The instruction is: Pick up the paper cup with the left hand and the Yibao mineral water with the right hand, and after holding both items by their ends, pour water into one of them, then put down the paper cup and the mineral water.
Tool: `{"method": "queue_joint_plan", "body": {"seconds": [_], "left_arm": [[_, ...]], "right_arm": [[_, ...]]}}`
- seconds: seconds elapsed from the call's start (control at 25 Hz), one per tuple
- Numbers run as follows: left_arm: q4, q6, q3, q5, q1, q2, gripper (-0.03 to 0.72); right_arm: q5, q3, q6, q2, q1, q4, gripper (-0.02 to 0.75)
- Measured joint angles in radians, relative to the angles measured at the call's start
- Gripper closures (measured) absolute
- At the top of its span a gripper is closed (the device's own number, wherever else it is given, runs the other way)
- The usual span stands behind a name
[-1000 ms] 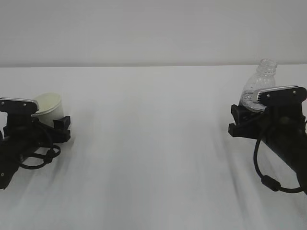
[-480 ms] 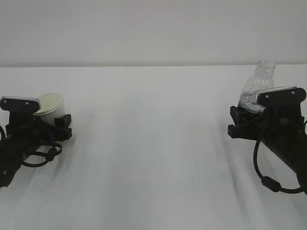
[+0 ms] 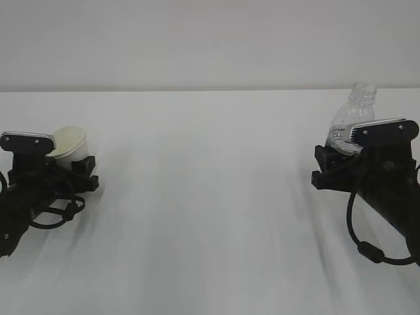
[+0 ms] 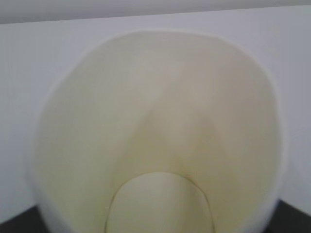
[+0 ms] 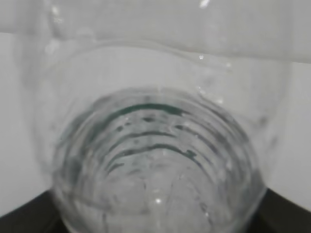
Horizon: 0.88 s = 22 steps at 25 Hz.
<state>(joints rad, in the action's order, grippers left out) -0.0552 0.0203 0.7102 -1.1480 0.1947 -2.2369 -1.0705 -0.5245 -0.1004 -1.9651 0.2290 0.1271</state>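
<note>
Left hand (image 3: pixel 69 172) closed round the paper cup (image 3: pixel 69 143) at 9 o'clock on the counter (image 3: pixel 210 197), cup tilted, right hand (image 3: pixel 336 167) clamped on the Yibao mineral water (image 3: pixel 351 121) at 3 o'clock, neck leaning right, label text unreadable

Left hand (image 3: pixel 62 172), right hand (image 3: pixel 341 164): black bodies, grey top plates, looping black cables.

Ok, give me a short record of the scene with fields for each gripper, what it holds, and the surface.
left gripper: black gripper, far left, shut on white tapered paper cup, cream inside, tilted
right gripper: black gripper, far right, shut on clear ribbed plastic bottle, neck uncapped, leaning
surface: white table
cup contents: none visible
</note>
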Motion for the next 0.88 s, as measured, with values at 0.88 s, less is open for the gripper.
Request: {"method": "queue_joint_plan", "body": {"seconds": [0.88], "left_arm": [[0.331, 0.127, 0.000, 0.032, 0.000, 0.168, 0.256]], "right_arm": [[0.000, 0.000, 0.000, 0.012, 0.000, -0.017, 0.252]]}}
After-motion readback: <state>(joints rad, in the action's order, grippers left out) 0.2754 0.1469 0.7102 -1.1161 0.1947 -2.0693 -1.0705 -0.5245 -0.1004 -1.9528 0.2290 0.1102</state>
